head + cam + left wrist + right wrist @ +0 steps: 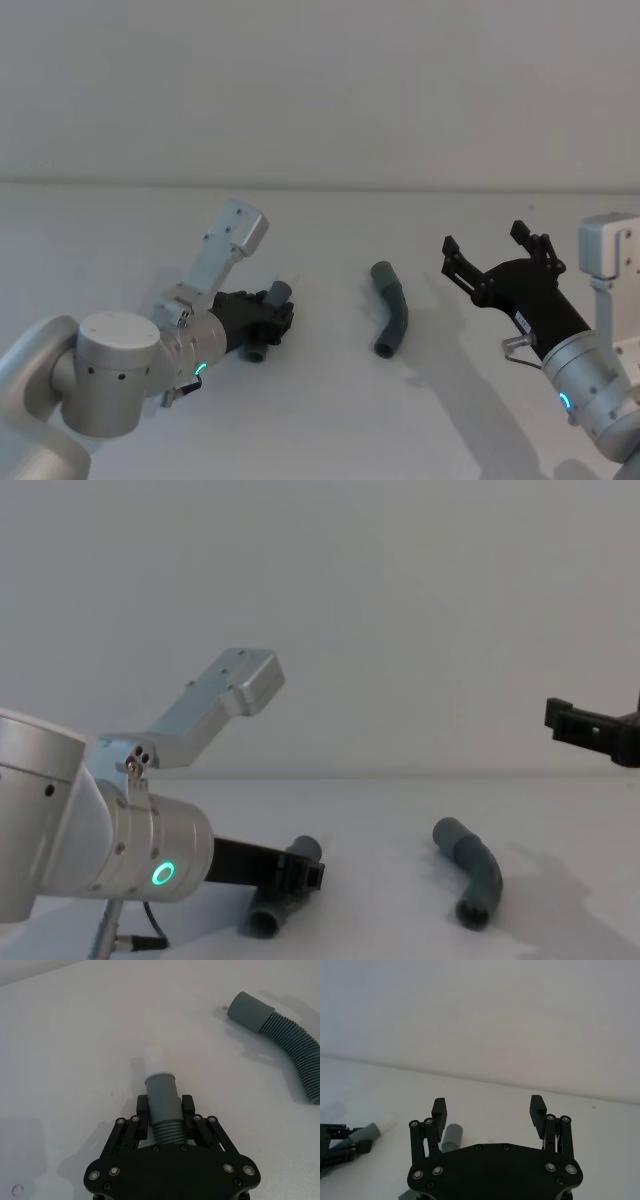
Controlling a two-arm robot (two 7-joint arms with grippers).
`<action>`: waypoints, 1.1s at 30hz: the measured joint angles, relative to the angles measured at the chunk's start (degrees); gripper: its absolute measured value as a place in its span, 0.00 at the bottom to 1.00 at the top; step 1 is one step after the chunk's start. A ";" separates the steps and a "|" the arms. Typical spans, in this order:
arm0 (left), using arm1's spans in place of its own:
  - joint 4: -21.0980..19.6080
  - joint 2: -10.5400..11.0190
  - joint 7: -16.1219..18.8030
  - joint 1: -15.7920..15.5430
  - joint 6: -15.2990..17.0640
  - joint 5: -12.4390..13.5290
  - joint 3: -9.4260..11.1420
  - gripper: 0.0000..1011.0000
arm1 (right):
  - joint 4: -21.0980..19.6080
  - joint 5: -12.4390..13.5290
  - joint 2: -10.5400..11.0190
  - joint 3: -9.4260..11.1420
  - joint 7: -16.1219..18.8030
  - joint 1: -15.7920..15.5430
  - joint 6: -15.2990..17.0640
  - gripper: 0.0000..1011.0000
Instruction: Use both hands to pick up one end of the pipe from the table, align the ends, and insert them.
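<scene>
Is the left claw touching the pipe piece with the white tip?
Touching. In the left wrist view, the left claw clamps the pipe piece from both sides at its ribbed section.

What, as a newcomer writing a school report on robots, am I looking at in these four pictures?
It is a two-armed robot at a white table. One picture looks down from its head, one forward from its chest, two from its wrists. The left gripper is shut on a short ribbed hose piece with a white tip, down at the table. A second, bent hose piece lies loose in the middle. The right gripper hangs open above the table, holding nothing.
</scene>
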 joint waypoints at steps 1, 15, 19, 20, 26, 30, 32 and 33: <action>0.00 0.01 0.00 0.00 0.00 0.00 0.00 0.38 | 0.00 -0.08 -0.10 -0.16 0.02 0.18 0.57 0.99; 0.00 0.02 0.02 0.00 0.01 0.01 0.00 0.37 | -1.29 -0.57 -0.94 -1.81 -0.32 1.63 10.32 0.99; 0.00 0.02 0.02 0.00 0.01 0.01 0.00 0.38 | -1.80 -0.76 -0.98 -2.33 -0.36 2.04 13.51 0.99; 0.00 0.02 0.02 0.00 0.02 0.01 0.00 0.37 | -1.86 -0.81 -0.95 -2.41 -0.35 2.10 13.94 0.99; 0.00 0.03 0.02 0.00 0.03 0.01 0.00 0.37 | -2.43 -1.14 -0.70 -3.15 0.08 2.62 17.59 0.99; 0.00 0.02 0.02 0.00 0.04 0.01 0.00 0.37 | -2.74 -1.29 -0.70 -3.68 0.35 3.06 19.82 0.99; 0.00 0.02 0.02 0.00 0.04 0.01 0.00 0.37 | -2.86 -1.39 -0.80 -3.97 0.49 3.32 20.99 0.99; 0.00 0.02 0.02 0.00 0.04 0.01 0.00 0.37 | -2.88 -1.42 -0.84 -4.04 0.52 3.42 21.26 0.99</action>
